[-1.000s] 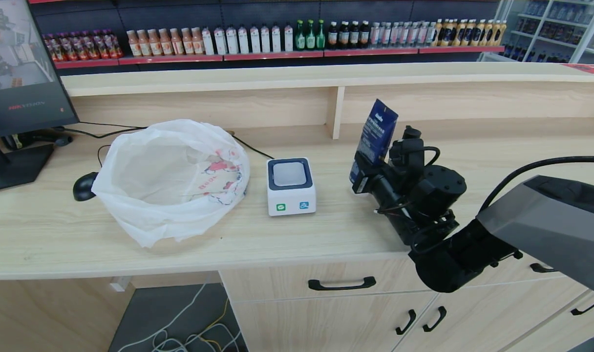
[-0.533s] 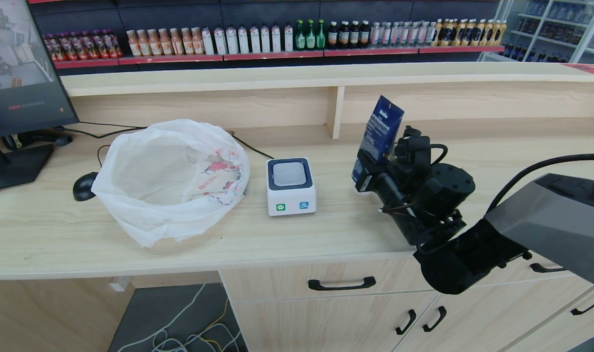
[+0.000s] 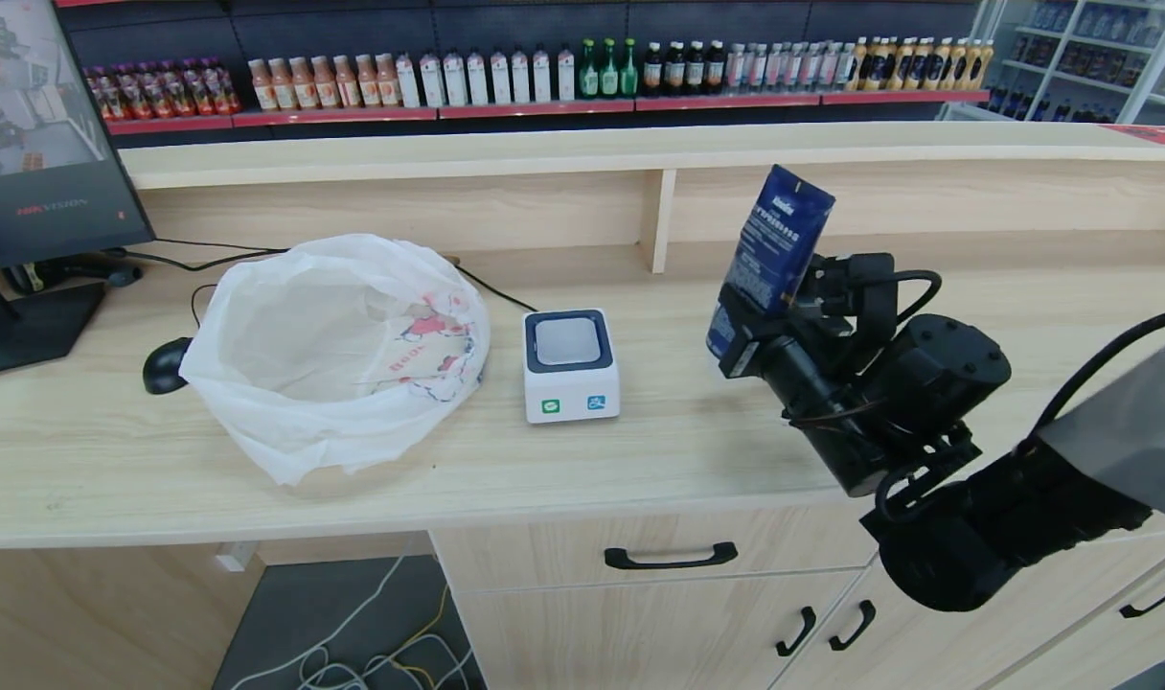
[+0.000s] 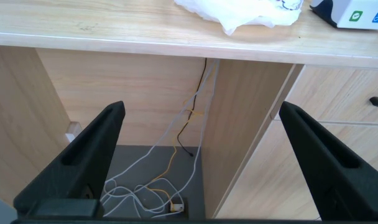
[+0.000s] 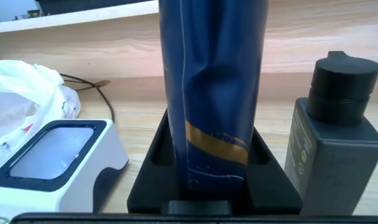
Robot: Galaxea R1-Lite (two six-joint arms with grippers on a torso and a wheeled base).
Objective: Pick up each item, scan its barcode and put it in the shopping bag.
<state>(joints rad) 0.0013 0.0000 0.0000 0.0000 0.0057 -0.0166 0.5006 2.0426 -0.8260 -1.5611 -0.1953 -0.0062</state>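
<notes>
My right gripper (image 3: 753,331) is shut on a dark blue pouch (image 3: 776,240), held upright above the right part of the wooden counter (image 3: 678,450). In the right wrist view the blue pouch (image 5: 214,93) stands between the jaws of that gripper (image 5: 214,183). The white barcode scanner (image 3: 570,364) sits on the counter left of the pouch, window facing up. Farther left lies the open white shopping bag (image 3: 338,350). A dark grey bottle (image 5: 335,155) stands on the counter just beside the pouch. My left gripper (image 4: 201,168) is held open at about the height of the counter's front edge.
A black mouse (image 3: 166,366) lies left of the bag, and a monitor (image 3: 46,144) stands at the far left. A raised shelf (image 3: 582,153) with a divider runs along the back. Drawers with black handles (image 3: 671,556) sit below; loose cables (image 4: 170,180) hang under the counter.
My right gripper has risen and shifted right with the blue pouch, lifting it higher above the counter. Bag and scanner have stayed put.
</notes>
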